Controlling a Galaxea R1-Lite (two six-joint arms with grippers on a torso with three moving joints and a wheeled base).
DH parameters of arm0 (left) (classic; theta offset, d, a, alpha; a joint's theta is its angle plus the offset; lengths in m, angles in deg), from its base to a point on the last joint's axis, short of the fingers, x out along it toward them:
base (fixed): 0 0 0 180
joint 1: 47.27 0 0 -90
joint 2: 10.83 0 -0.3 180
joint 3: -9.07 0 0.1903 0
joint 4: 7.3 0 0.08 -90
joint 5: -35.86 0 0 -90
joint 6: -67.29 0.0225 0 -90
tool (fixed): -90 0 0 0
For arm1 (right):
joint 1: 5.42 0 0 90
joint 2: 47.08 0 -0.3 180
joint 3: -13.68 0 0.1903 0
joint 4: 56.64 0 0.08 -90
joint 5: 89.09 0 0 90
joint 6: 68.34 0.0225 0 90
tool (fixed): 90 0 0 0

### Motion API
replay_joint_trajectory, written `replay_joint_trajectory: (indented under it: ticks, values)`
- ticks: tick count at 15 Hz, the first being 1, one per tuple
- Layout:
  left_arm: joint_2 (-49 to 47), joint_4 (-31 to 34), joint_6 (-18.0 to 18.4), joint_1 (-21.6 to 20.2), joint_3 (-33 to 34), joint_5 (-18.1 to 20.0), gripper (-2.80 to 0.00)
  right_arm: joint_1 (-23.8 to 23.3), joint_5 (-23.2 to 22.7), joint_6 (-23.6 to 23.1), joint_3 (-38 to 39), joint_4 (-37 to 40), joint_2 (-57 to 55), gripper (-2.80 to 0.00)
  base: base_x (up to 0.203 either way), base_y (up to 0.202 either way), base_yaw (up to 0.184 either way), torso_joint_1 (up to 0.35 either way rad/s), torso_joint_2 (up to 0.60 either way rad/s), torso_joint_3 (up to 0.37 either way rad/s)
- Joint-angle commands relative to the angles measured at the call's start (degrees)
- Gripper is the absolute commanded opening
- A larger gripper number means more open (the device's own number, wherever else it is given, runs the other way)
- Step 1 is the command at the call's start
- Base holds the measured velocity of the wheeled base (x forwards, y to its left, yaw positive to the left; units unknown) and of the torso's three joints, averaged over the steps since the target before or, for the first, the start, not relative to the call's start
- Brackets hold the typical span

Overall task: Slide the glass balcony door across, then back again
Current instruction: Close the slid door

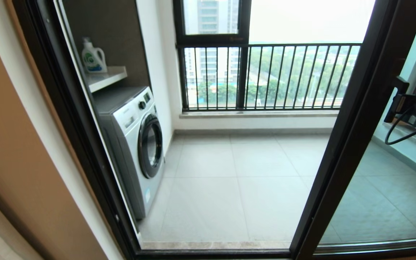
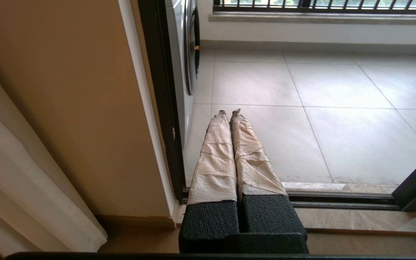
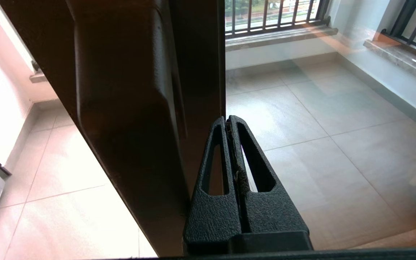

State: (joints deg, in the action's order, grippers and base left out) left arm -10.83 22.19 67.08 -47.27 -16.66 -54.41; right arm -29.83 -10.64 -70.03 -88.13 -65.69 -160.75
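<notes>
The glass balcony door (image 1: 356,126) stands slid over to the right, its dark upright slanting across the head view with clear glass to its right. The doorway to its left is open onto the tiled balcony. My right gripper (image 1: 397,103) is up against that upright on the room side. In the right wrist view the right gripper (image 3: 228,119) is shut with nothing in it, tips at the edge of the door upright (image 3: 200,54), beside the dark bar handle (image 3: 121,94). My left gripper (image 2: 229,112), with tape-wrapped fingers, hangs shut and empty low by the left jamb.
A white washing machine (image 1: 135,144) stands on the balcony's left under a shelf with a detergent bottle (image 1: 93,57). A dark-framed window with railing bars (image 1: 265,76) closes the far side. The floor track (image 2: 338,200) crosses the threshold. A curtain (image 2: 24,180) hangs by the left wall.
</notes>
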Motion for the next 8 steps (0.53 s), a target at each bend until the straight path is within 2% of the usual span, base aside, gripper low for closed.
replay_joint_trajectory:
  ticks: [1, 6, 8]
  values:
    - [-0.09, 0.03, -0.04, 0.0, -0.01, -0.08, -2.8, 0.57, -0.06, -0.08, 0.19, -0.28, 0.34, -2.8, 0.0, 0.0, 0.0, 0.0, 0.0, 0.0]
    - [-0.09, 0.03, -0.04, 0.0, -0.01, -0.08, -2.8, 0.12, -0.44, 0.46, 5.93, -0.28, 7.31, -2.8, 0.0, 0.0, 0.0, 0.0, 0.0, 0.0]
    - [-0.09, 0.04, -0.04, 0.0, -0.01, -0.08, -2.8, 0.66, -0.58, 0.37, 5.51, -0.28, 7.41, -2.8, 0.0, 0.0, 0.0, 0.0, 0.0, 0.0]
